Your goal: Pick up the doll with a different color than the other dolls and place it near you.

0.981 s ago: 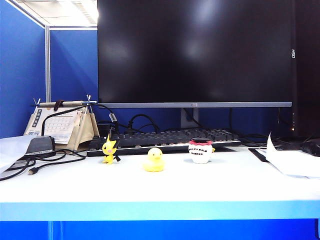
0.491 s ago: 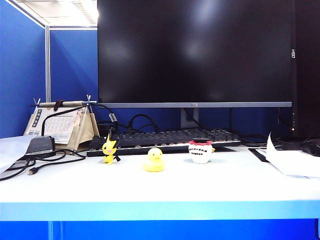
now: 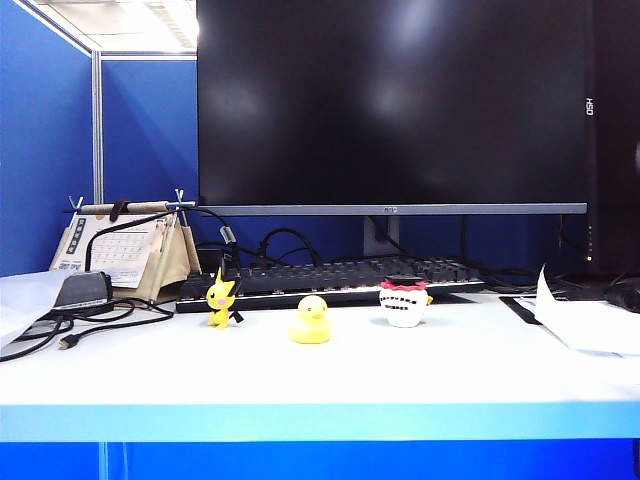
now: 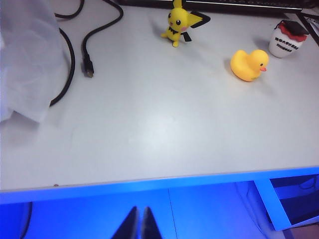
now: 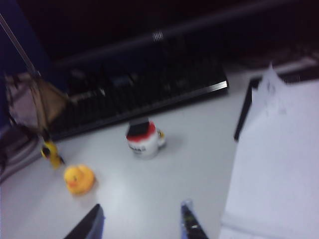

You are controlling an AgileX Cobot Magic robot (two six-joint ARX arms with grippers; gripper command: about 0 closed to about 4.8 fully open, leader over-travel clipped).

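Three little toys stand in a row on the white table, just in front of the black keyboard and under the big dark monitor. The white doll with the black cap and red frilled band is the right-hand one of the row in the exterior view, sitting upright close to the keyboard's right end; the yellow rubber duck is in the middle, a little nearer the front edge, and the yellow pointed-eared figure stands at the left, near the keyboard's left end. None of them touches another. Neither arm shows in the exterior view. The left gripper hangs off the near edge of the table, over the blue front panel, its two fingers pressed together with nothing between them, well away from the toys. The right gripper hovers over bare tabletop on the near side of the white doll; its view is blurred, but the fingers stand apart and empty, with the doll beyond the gap and the duck off to one side. Loose white paper lies at the table's right end, black cables at the left beside a small desk calendar.
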